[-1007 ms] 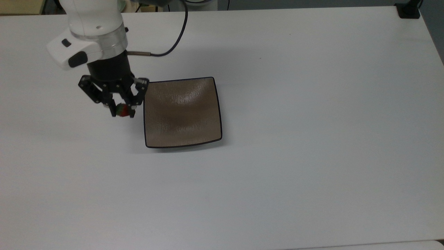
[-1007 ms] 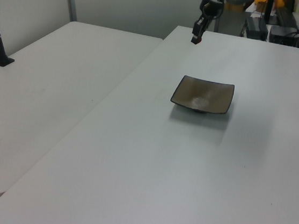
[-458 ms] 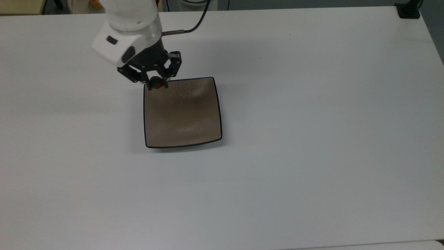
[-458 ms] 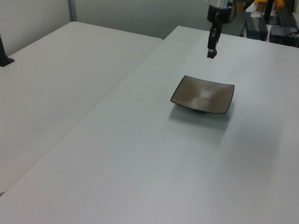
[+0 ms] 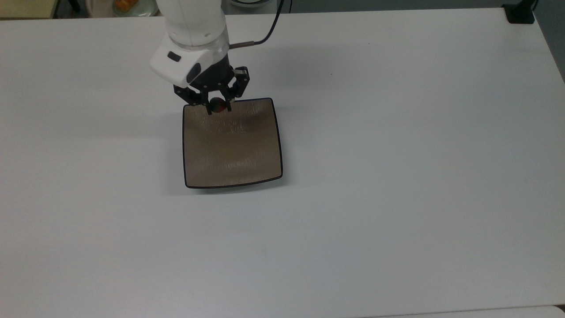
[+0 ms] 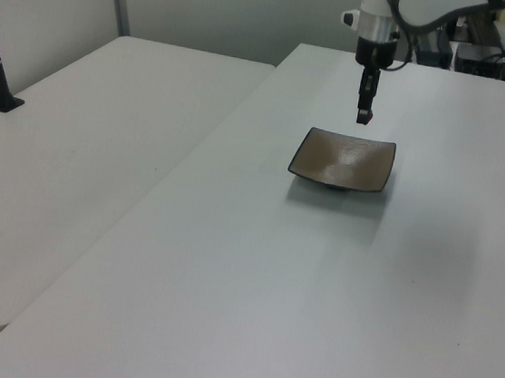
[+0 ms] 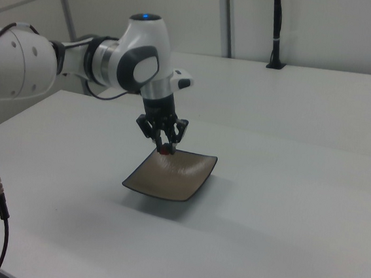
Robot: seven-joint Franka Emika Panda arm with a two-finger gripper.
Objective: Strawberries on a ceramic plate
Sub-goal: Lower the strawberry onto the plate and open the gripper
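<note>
One strawberry (image 5: pixel 216 105) is sitting clamped in the claw (image 5: pixel 217 107), hanging over the ceramic plate's (image 5: pixel 232 145) far edge; letting go here, it could be bouncing onto the counter (image 5: pixel 397 176).

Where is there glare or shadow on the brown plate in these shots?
Top view: the ceramic plate shows faint crackle sheen and casts a soft shadow to the top view's left. Left view: a pale highlight near its middle. Right view: the hand holds the strawberry above it.

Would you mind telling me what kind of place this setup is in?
Probably a robotics lab: a robot arm's gripper holds a strawberry above a ceramic plate on a bare white table, with plain partition walls behind.
</note>
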